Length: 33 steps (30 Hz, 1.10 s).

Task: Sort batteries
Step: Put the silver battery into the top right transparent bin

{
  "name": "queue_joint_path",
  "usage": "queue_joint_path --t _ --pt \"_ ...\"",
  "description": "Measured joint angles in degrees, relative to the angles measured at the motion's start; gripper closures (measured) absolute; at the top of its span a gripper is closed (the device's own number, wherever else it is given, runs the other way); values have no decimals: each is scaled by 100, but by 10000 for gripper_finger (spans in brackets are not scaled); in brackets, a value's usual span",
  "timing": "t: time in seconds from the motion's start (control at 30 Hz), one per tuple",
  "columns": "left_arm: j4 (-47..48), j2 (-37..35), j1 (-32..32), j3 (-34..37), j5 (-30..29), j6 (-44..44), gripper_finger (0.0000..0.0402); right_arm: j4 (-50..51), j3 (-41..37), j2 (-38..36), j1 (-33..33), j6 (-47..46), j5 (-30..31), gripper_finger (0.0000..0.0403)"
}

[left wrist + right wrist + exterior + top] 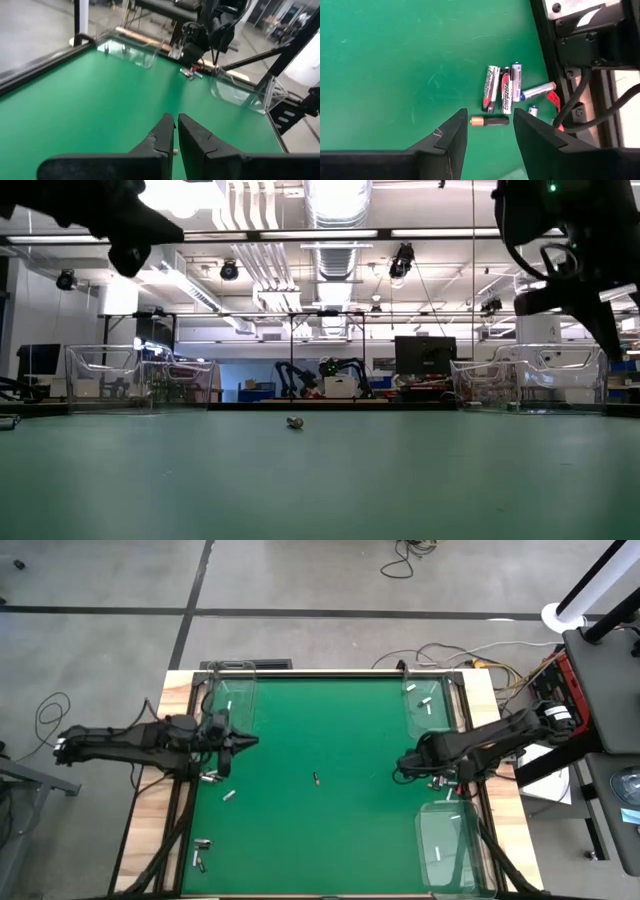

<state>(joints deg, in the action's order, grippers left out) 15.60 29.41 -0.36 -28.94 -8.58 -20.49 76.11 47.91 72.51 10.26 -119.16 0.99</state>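
Sorting: underway — few batteries [425, 703] in clear trays [428, 705].
Left: loose batteries [502, 90] near right gripper [490, 131], fingers apart.
Left gripper [175, 131]: fingers nearly together, empty.

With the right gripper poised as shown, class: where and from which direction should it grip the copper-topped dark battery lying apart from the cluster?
Grip the copper-topped dark battery across its middle, descending from above. It lies flat on the green mat, crosswise between the open fingers of the right gripper, so its ends face the pads. The cluster of silver batteries sits just beyond, so a mid-body pinch probably avoids them.
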Motion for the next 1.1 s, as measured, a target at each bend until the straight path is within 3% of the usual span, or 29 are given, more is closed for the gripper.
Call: queue_joint_path --t 0.23,0.57,1.1 --pt "404 291 0 -508 0 90 393 -584 -328 0 34 -193 -161 248" --pt "436 343 0 -162 -2 133 393 -1085 -785 0 406 -1057 -253 264" --pt "412 676 0 -123 -52 474 393 -1897 -1312 7 411 -1141 -226 276"
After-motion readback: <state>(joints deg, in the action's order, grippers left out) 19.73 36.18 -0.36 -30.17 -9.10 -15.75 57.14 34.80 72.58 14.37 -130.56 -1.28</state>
